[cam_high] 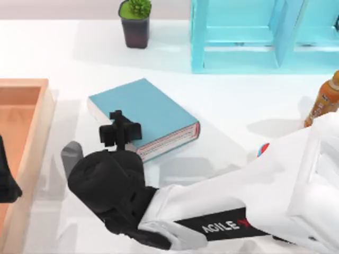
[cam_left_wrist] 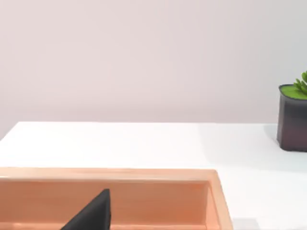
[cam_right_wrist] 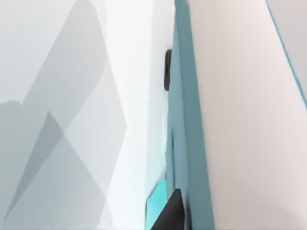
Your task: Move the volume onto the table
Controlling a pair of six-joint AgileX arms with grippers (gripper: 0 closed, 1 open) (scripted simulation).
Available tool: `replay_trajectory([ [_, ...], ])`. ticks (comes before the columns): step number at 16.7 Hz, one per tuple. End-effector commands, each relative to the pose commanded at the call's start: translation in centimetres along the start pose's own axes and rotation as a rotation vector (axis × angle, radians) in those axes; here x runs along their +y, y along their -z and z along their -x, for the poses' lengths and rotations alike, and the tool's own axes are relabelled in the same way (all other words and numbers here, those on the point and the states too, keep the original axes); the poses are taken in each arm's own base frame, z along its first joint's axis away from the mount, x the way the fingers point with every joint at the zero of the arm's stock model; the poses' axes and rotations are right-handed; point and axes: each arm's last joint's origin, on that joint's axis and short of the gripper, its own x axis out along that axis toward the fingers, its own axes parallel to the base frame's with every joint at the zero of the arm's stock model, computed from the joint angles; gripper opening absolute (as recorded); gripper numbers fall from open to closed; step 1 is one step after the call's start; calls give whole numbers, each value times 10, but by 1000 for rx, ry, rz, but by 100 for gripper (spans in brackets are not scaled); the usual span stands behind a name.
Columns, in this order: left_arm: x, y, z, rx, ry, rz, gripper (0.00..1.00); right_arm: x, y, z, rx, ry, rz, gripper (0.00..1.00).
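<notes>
The thick teal-blue hardcover book [cam_high: 144, 117], your volume, is held tilted in your right gripper over the large plain white tabletop [cam_high: 238, 114], near the middle and a little to the left, in front of the light-blue shelf unit [cam_high: 265, 34] and well apart from it. Your right gripper [cam_high: 119, 132] sits at the book's near long edge, over the white page side, with the white AgileX arm stretching in from the right. In the right wrist view the teal cover runs close along a dark finger [cam_right_wrist: 168, 69].

Treat the book as stiff and fairly heavy for a two-finger grip. The plain cover looks smooth, so it may slip or sag if pinched at one corner. Hold it across its thickness, mid-way along a long edge, cover to cover.

Your left gripper [cam_high: 6, 185] is parked over the orange-brown wooden tray [cam_high: 45, 121] at the left.
</notes>
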Motion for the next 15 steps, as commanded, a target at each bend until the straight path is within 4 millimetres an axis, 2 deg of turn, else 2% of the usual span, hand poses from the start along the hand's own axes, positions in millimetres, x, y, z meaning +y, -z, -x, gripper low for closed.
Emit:
replay_trajectory([
  [10, 0, 0, 0, 0, 0, 0, 100, 0, 0, 0, 0, 0, 0, 98],
  [15, 0, 0, 0, 0, 0, 0, 100, 0, 0, 0, 0, 0, 0, 100],
])
